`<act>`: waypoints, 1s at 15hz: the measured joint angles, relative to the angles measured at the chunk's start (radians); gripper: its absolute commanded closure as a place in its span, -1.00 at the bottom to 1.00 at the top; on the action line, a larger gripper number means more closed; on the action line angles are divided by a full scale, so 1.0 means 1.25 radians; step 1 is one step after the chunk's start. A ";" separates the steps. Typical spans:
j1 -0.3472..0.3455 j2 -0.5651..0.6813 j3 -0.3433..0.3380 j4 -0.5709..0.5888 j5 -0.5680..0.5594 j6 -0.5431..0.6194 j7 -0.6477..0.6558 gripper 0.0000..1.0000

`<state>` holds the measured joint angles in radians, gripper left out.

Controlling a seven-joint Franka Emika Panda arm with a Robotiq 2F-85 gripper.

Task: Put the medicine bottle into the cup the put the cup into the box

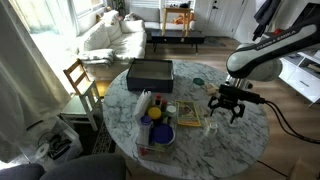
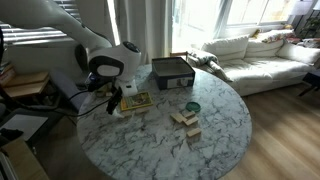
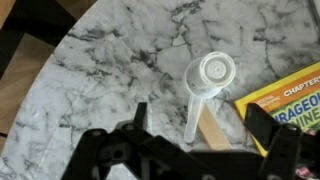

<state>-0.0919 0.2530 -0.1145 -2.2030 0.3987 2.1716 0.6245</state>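
Observation:
In the wrist view, a small clear plastic scoop (image 3: 205, 85) with a handle lies on the marble table. A thin wooden piece (image 3: 212, 126) lies against its handle. My gripper (image 3: 200, 118) is open just above the scoop, one finger on each side, not touching it. In both exterior views the gripper (image 1: 226, 106) (image 2: 113, 97) hangs low over the tabletop. A blue cup-like thing (image 1: 155, 114) stands among clutter across the table. The black box (image 1: 150, 72) (image 2: 172, 72) sits open at the far side of the table.
A yellow book (image 3: 290, 105) (image 1: 188, 117) (image 2: 135, 100) lies beside the gripper. Wooden blocks (image 2: 185, 120) and a small green disc (image 2: 192, 107) (image 1: 198, 82) lie mid-table. The table edge (image 3: 60, 60) is close. A wooden chair (image 1: 80, 80) stands beside the table.

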 measured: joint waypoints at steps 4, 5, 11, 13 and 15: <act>0.000 0.048 0.000 0.005 0.050 0.011 0.015 -0.43; 0.000 0.059 0.000 0.006 0.066 0.022 0.016 -0.38; -0.001 0.110 0.000 0.017 0.148 0.093 0.016 0.00; -0.001 0.122 0.001 0.021 0.162 0.107 0.016 0.52; -0.002 0.129 0.001 0.023 0.172 0.118 0.016 0.87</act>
<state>-0.0939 0.4149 -0.1139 -2.1738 0.6138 2.3197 0.6446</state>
